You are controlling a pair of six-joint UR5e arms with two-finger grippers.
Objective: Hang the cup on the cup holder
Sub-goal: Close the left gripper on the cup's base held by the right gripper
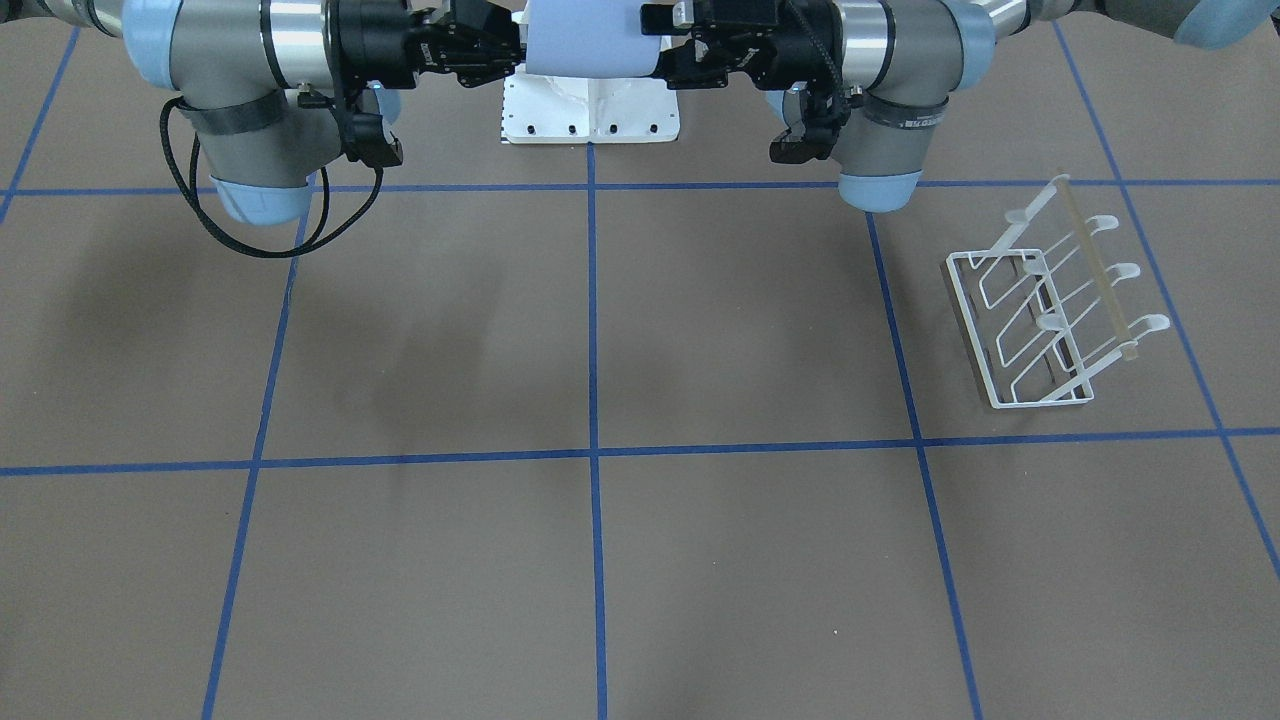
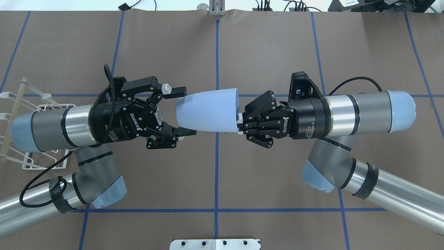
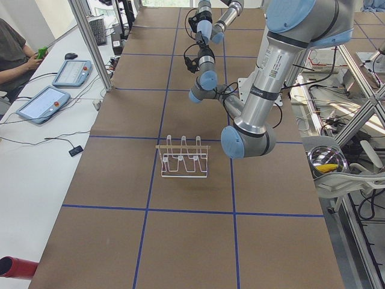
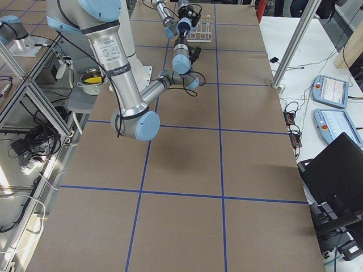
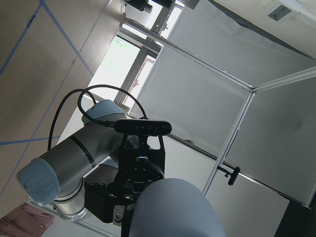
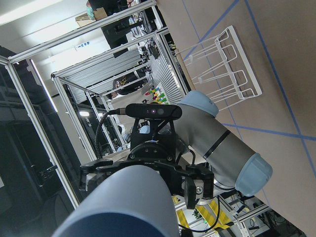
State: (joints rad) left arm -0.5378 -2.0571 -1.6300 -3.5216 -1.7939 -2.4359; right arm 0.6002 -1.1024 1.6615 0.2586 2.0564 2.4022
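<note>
Seen from overhead, the rack (image 2: 52,105) stands on the counter (image 2: 277,52) at the far left, with its wooden rod (image 2: 15,114) on the outer side; the left arm's wrist crosses above it and hides part of the wire base. Next comes the left claw (image 2: 183,111), spread wide, with one finger (image 2: 178,91) above and the other below the cup's narrow closed end. The fingers straddle that end, but whether they touch it cannot be told. The cup (image 2: 208,111) lies on its side in the air over the middle of the counter, well apart from the rack and between the two claws; its wide mouth faces right. The right claw (image 2: 240,123) is clamped on the cup's rim – pinching the wall at the mouth's lower edge – and carries it.
</note>
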